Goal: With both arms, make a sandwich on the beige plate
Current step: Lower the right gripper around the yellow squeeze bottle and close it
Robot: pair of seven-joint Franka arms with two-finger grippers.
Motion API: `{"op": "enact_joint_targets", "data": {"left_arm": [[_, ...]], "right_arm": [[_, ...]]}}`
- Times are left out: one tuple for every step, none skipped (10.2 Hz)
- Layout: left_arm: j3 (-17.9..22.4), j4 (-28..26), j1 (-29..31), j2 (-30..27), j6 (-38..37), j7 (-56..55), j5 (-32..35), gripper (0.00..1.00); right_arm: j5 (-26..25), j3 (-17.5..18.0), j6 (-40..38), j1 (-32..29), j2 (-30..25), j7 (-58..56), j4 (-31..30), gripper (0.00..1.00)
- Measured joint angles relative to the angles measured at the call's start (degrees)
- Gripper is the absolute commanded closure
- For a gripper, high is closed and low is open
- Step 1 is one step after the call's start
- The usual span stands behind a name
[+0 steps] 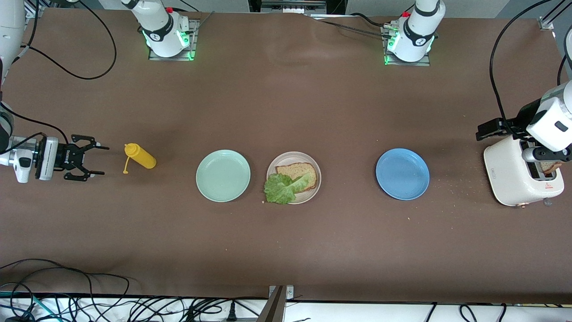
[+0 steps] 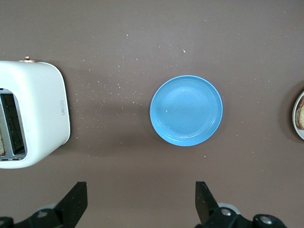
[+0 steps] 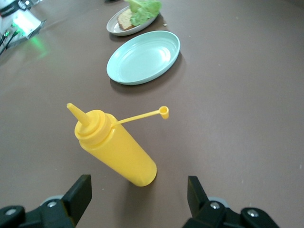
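Note:
The beige plate [image 1: 286,160] sits mid-table with one brown bread slice [image 1: 298,172] on it. A green lettuce leaf [image 1: 281,188] lies partly on that slice and hangs over the plate's rim nearer the camera. A second bread slice [image 1: 550,166] stands in the white toaster [image 1: 509,174]. My left gripper [image 2: 141,190] hangs open and empty above the table by the toaster, and that arm's wrist [image 1: 552,123] is over it. My right gripper [image 1: 105,160] is low at the right arm's end, open. It points at the base of the lying yellow bottle [image 1: 142,158] without touching it.
A mint-green plate [image 1: 223,175] lies between the bottle and the beige plate. A blue plate [image 1: 402,173] lies between the beige plate and the toaster. The bottle's cap [image 3: 164,112] dangles open on its strap. Crumbs are scattered round the toaster.

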Motion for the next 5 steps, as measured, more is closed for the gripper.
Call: {"op": "enact_joint_targets", "data": {"left_arm": [[0.0,0.0,0.0,0.0,0.0,0.0,0.0,0.0],[0.0,0.0,0.0,0.0,0.0,0.0,0.0,0.0],[0.0,0.0,0.0,0.0,0.0,0.0,0.0,0.0],[0.0,0.0,0.0,0.0,0.0,0.0,0.0,0.0],[0.0,0.0,0.0,0.0,0.0,0.0,0.0,0.0]], "right_arm": [[0.2,0.3,0.6,0.3,0.4,-3.0,0.0,0.11],[0.3,0.6,1.3,0.7,0.7,-5.2,-0.3,0.11],[0.5,0.7,1.8,1.3,1.0,-6.2,-1.1,0.13],[0.9,0.8,2.3,1.8,1.2,-6.8,-2.2,0.14],[1.4,0.8,2.8,2.2,1.3,-7.2,-3.1,0.14]]}}
